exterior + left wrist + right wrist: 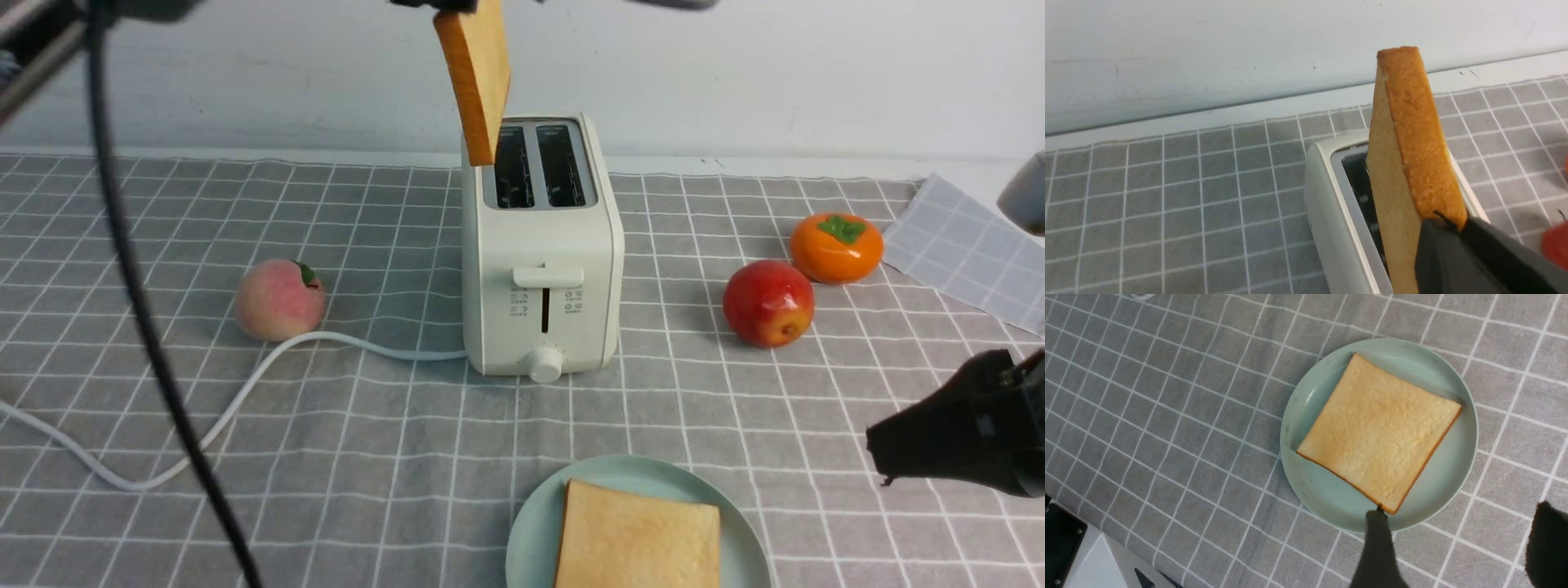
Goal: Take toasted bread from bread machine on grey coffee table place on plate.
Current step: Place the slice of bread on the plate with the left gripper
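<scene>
The white bread machine (539, 245) stands mid-table on the grey coffee table (392, 457); both of its slots look empty. One slice of toasted bread (478, 77) hangs tilted above the left slot, clear of it. My left gripper (1449, 222) is shut on that slice's (1412, 155) crust edge and is mostly cut off at the top of the front view. A second slice (1380, 430) lies flat on the mint-green plate (1306, 416) at the table's front. My right gripper (1457, 522) hovers open beside the plate, holding nothing.
A peach (279, 300) lies left of the toaster, beside its white cord (245, 392). An apple (767, 303) and a persimmon (836, 247) sit to the right, near a paler checked cloth (971, 245). A black cable (139, 294) hangs across the left foreground.
</scene>
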You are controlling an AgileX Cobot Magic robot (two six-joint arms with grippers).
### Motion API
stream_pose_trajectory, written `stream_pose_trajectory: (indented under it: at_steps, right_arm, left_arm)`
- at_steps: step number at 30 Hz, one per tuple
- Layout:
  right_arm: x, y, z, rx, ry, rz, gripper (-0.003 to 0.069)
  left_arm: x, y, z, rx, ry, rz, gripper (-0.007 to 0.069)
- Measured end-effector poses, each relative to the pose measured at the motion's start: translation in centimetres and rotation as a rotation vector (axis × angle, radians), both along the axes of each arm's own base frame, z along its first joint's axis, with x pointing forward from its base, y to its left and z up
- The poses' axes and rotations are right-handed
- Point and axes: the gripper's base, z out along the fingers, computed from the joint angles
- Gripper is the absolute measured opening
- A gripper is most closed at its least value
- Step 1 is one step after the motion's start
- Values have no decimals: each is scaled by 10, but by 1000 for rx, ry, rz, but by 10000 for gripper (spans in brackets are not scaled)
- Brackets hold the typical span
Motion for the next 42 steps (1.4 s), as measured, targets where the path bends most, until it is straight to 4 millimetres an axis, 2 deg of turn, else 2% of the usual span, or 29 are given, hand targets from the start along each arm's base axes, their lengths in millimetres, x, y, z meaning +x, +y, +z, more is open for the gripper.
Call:
stream_pose_trajectory:
  at_steps: [1, 3, 6, 7, 8, 9, 10, 11, 12, 13, 14, 16, 18, 22, 27, 31, 32, 33, 39, 40, 41, 42]
  right_arm:
    - [0, 0, 0, -4, -1, 0, 463]
    - [0, -1, 0, -11, -2, 0, 463]
    - [0, -1, 0, -11, -5, -2, 463]
    - [1, -1, 0, -11, -6, -3, 463]
    - [1, -1, 0, -12, -9, -5, 463]
    - [1, -1, 0, -13, -11, -6, 463]
    - [2, -1, 0, -14, -17, -10, 463]
    - [2, -1, 0, -14, -19, -11, 463]
    - [2, -1, 0, -13, -24, -14, 463]
    - [2, -1, 0, -13, -25, -15, 463]
    - [3, -1, 1, -12, -29, -17, 463]
    - [3, -1, 1, -12, -30, -18, 463]
    - [3, -1, 1, -11, -31, -18, 463]
    - [4, -1, 2, -1, -42, -26, 462]
    - [5, 1, 4, 41, -46, -32, 446]
    - [5, 2, 5, 53, -45, -33, 430]
    - [4, 2, 5, 53, -44, -33, 421]
    - [4, 2, 4, 53, -43, -32, 420]
    - [4, 2, 4, 50, -35, -27, 374]
    - [4, 2, 4, 51, -37, -28, 371]
    - [5, 2, 5, 53, -46, -34, 346]
    - [5, 2, 5, 54, -51, -37, 338]
  left_arm:
    - [-20, 4, 12, 0, 46, -72, 13]
    - [-42, 0, 17, -33, 127, -223, 13]
    - [-69, -17, 2, -104, 299, -526, 13]
    - [-72, -20, -2, -118, 322, -565, 13]
    - [-79, -34, -24, -166, 414, -705, 13]
    - [-81, -41, -36, -205, 460, -761, 13]
    - [-82, -47, -57, -217, 516, -814, 13]
    - [-82, -48, -60, -219, 527, -822, 13]
    - [-83, -54, -86, -227, 598, -859, 13]
    - [-83, -55, -87, -225, 597, -864, 13]
    - [-83, -57, -121, -221, 690, -854, 13]
    - [-83, -58, -158, -211, 788, -826, 13]
    - [-82, -57, -179, -201, 836, -807, 13]
    - [-76, -58, -209, -202, 856, -744, 15]
    - [-64, -62, -213, -229, 757, -672, 51]
    - [-59, -62, -213, -229, 705, -641, 108]
    - [-57, -61, -213, -218, 689, -634, 156]
    - [-57, -61, -213, -216, 686, -632, 170]
    - [-54, -55, -212, -133, 635, -599, 497]
    - [-54, -55, -211, -136, 634, -596, 507]
    - [-55, -49, -203, -94, 615, -572, 569]
    - [-56, -47, -201, -90, 615, -555, 591]
